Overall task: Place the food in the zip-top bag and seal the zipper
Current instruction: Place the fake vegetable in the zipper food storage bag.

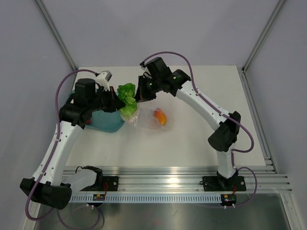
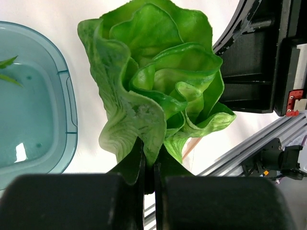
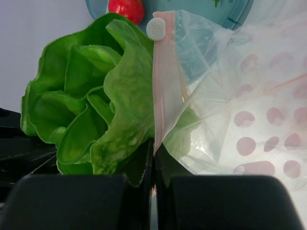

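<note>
Lettuce: clamped in left jaws, against the zipper. Zipper: pinched in right jaws. Orange piece: inside bag, on the surface. Red piece: in bowl.

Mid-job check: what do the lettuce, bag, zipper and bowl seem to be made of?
The lettuce: likely soft moulded plastic or rubber, going by its glossy, waxy leaves.
The bag: thin clear plastic film, creased, shiny, pink-dotted.
The zipper: a thicker, pinkish, matte plastic strip.
The bowl: rigid-looking translucent teal plastic, smooth with a bright highlight.
</note>
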Robot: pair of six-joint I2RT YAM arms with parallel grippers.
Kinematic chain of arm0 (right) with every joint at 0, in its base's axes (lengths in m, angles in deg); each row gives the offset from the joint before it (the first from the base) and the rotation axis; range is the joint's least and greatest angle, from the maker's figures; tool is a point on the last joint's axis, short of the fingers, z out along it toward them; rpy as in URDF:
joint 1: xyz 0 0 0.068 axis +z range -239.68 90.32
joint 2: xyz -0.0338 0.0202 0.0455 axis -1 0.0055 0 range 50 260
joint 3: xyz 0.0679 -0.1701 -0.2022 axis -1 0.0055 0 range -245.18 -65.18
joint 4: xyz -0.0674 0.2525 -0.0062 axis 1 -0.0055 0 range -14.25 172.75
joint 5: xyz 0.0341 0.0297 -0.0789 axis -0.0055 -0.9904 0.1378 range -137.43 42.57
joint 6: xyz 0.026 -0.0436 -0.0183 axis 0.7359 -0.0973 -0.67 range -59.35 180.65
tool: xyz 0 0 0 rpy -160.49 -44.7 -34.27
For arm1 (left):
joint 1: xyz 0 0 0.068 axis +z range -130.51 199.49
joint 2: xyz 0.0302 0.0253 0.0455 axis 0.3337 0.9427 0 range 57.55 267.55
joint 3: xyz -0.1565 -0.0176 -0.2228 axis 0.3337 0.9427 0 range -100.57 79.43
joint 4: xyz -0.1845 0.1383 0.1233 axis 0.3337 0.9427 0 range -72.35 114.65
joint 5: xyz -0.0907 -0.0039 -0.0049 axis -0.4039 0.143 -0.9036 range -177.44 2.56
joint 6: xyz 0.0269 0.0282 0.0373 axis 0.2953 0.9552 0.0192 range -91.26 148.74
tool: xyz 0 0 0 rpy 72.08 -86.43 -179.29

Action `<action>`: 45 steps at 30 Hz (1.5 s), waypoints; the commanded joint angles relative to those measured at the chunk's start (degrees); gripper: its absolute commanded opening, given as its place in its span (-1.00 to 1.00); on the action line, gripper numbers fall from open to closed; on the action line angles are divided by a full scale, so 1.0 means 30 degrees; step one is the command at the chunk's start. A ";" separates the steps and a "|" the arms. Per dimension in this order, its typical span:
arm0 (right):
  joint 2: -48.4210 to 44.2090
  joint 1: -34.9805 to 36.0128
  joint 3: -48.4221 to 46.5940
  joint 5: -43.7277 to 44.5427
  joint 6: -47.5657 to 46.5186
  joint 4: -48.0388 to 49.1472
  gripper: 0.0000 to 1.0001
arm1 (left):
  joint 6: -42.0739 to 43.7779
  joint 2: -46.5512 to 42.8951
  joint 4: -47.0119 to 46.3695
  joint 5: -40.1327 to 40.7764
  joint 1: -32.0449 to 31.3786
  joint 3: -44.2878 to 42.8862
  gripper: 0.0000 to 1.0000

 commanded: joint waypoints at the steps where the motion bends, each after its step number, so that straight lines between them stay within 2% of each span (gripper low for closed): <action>1: -0.1573 0.0412 -0.0611 -0.1651 0.0600 0.3085 -0.89 | -0.0415 -0.0295 -0.0449 -0.0557 -0.0271 -0.0261 -1.00; 9: -0.2891 0.0411 0.2316 -0.1739 0.1623 0.5598 -0.89 | -0.1878 -0.1290 -0.1410 0.1728 -0.0067 -0.0848 -1.00; 14: -0.4384 0.0440 0.6444 -0.2267 0.3525 0.9757 -0.88 | -0.2817 -0.2492 -0.2850 0.1176 0.0373 -0.1051 -1.00; 17: -0.4650 0.0411 0.7358 -0.2355 0.4259 1.1255 -0.89 | -0.2876 -0.2348 -0.2676 0.0269 0.0461 -0.1462 -1.00; 23: -0.4534 0.0440 0.7858 -0.2677 0.4701 1.1962 -0.91 | -0.3782 -0.2434 -0.3231 -0.0877 0.0841 -0.1200 -1.00; 34: -0.4768 0.0411 0.9877 -0.3233 0.5697 1.4189 -0.91 | -0.5394 -0.2728 -0.4373 -0.1990 0.3185 -0.2166 -1.00; 45: -0.4885 0.0382 1.0318 -0.3409 0.5961 1.4804 -0.91 | -0.8996 -0.2377 -0.7769 -0.4245 0.3918 -0.1377 -1.00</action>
